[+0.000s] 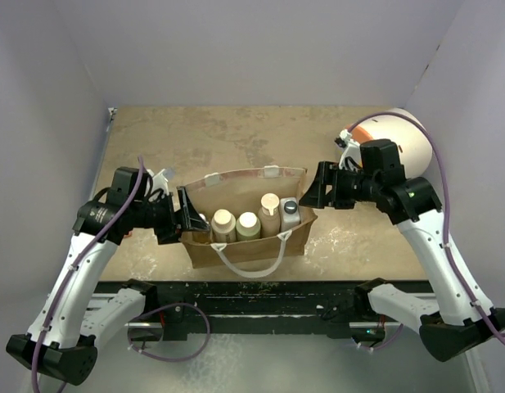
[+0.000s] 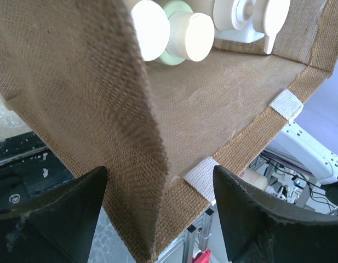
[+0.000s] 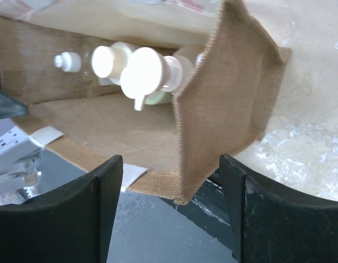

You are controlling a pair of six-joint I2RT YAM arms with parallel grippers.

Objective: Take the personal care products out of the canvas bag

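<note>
The canvas bag (image 1: 236, 184) stands open mid-table with its white rope handle (image 1: 250, 266) hanging over the near side. Inside stand a cream wide-capped bottle (image 1: 223, 223), an olive-green bottle (image 1: 248, 224), the beige pump bottle (image 1: 270, 211) and a white black-capped bottle (image 1: 290, 213). My left gripper (image 1: 187, 214) is open at the bag's left end, and its fingers straddle the bag's end wall (image 2: 75, 82). My right gripper (image 1: 313, 187) is open at the right end and straddles that end's wall (image 3: 229, 98). The pump head (image 3: 144, 74) and a small white cap (image 3: 67, 61) show in the right wrist view.
A large white and orange cylinder (image 1: 399, 135) lies at the back right, behind my right arm. The black rail (image 1: 252, 295) runs along the table's near edge, just below the bag. Grey walls close in the table at the left, back and right.
</note>
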